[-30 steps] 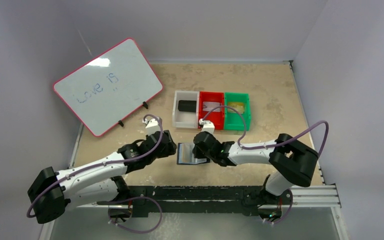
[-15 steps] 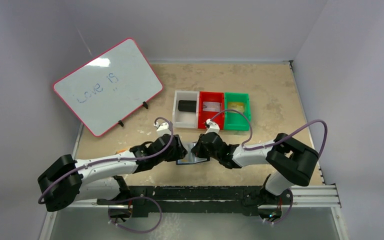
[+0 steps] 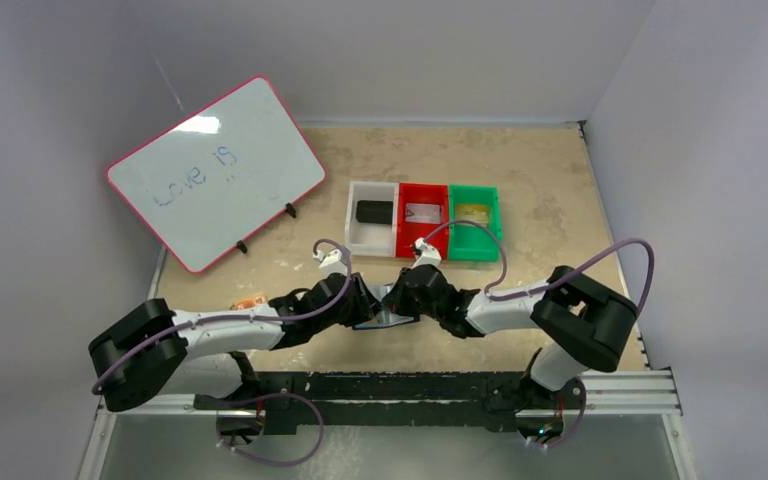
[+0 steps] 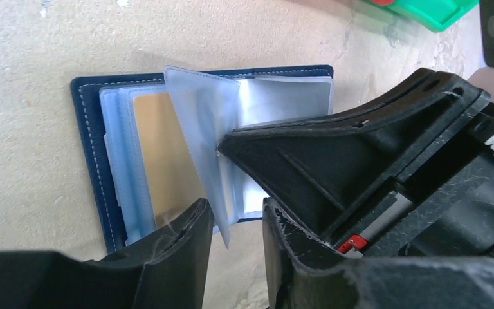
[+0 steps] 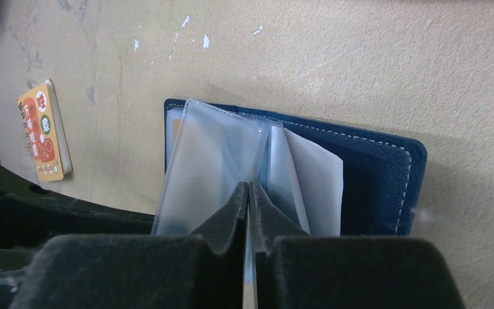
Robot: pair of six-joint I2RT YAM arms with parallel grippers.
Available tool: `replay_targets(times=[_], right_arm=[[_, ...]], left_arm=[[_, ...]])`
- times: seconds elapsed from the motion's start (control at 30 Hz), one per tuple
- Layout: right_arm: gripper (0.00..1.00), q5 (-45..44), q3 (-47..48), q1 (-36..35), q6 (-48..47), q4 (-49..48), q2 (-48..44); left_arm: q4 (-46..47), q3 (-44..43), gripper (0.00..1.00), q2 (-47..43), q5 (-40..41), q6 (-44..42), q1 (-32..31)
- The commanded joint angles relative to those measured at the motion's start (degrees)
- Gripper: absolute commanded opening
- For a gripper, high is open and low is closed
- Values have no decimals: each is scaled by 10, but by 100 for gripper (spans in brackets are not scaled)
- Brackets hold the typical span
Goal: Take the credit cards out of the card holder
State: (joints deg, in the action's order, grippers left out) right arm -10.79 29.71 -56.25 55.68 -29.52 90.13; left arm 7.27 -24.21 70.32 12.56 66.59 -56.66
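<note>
Beige table (image 3: 520,180), pale walls (image 3: 410,50); card holder (image 4: 90,161) open, near edge; right gripper (image 5: 249,190) pinching clear sleeve (image 5: 206,161); left gripper (image 4: 233,215) narrowly parted

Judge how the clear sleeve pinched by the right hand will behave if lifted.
Probably floppy: the clear sleeve curves where the right hand pinches it. It looks bound into the card holder, so the holder may lift too. Glossy film may slip.

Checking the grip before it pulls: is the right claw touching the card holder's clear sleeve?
Touching. The right wrist view shows the right claw shut on a clear sleeve of the open card holder.
</note>
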Motion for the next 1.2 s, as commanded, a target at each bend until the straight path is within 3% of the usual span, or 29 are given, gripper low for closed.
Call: replay_targets(times=[0.0,0.2,0.37,0.83,1.17], right_arm=[[11,7,-21,4,-10,53,-15],[41,-33,-2,5,-16,129,-100],[52,-90,17,8,22,209,-172],[47,-236,50,8,169,458,-254],[41,-247,-5,8,151,451,-401]], left_arm=[[59,-31,31,26,-23,-6,-5],[51,-52,26,33,-19,-19,-6],[53,-68,25,48,-37,-35,-7],[87,-146,25,149,-67,-65,-42],[88,-189,26,262,-73,-61,-59]])
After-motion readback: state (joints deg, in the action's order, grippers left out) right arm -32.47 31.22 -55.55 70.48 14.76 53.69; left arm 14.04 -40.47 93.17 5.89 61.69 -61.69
